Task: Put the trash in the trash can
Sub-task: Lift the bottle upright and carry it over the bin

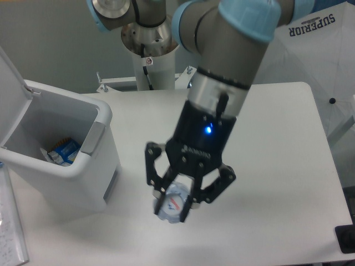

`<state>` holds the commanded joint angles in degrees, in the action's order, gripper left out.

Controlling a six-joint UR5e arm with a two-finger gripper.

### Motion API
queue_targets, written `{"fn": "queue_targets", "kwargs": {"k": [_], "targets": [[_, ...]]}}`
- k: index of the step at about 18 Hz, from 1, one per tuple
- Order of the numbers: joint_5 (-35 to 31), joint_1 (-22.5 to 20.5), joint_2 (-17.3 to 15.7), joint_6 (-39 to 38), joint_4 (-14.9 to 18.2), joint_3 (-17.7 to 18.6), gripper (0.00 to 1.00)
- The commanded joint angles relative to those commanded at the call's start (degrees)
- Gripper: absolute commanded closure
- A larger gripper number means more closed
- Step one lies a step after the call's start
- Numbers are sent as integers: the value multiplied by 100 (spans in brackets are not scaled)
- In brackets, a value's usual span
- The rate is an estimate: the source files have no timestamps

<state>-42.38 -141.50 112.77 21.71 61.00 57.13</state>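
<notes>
My gripper (176, 200) hangs high above the middle of the table, pointing toward the camera, shut on the clear plastic bottle (172, 206), whose round end faces the lens between the black fingers. The blue snack packet (64, 151) lies at the bottom of the white trash can (83, 166), which stands at the left with its lid (10, 94) swung up and open. The gripper is well to the right of the can's opening.
The arm's base column (150, 52) rises at the table's back edge. A white umbrella-like sheet printed SUPERIOR (316, 55) stands at the right. A paper sheet (10, 227) lies at the left edge, and a dark object (345, 238) at the lower right.
</notes>
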Motion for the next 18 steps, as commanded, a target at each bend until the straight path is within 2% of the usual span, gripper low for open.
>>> {"fn": "queue_targets", "kwargs": {"k": [4,7,12,16,18], "targets": [[704,26,-299,-9,-9,35,86],[1126,52,-702,-131,-9,193,86],[1241,245,-1563,-185,-9,869,86],[1241,369,-2047,-176,-9,1344,86],[1233,439,-2162,-141,-18,1616,86]]}}
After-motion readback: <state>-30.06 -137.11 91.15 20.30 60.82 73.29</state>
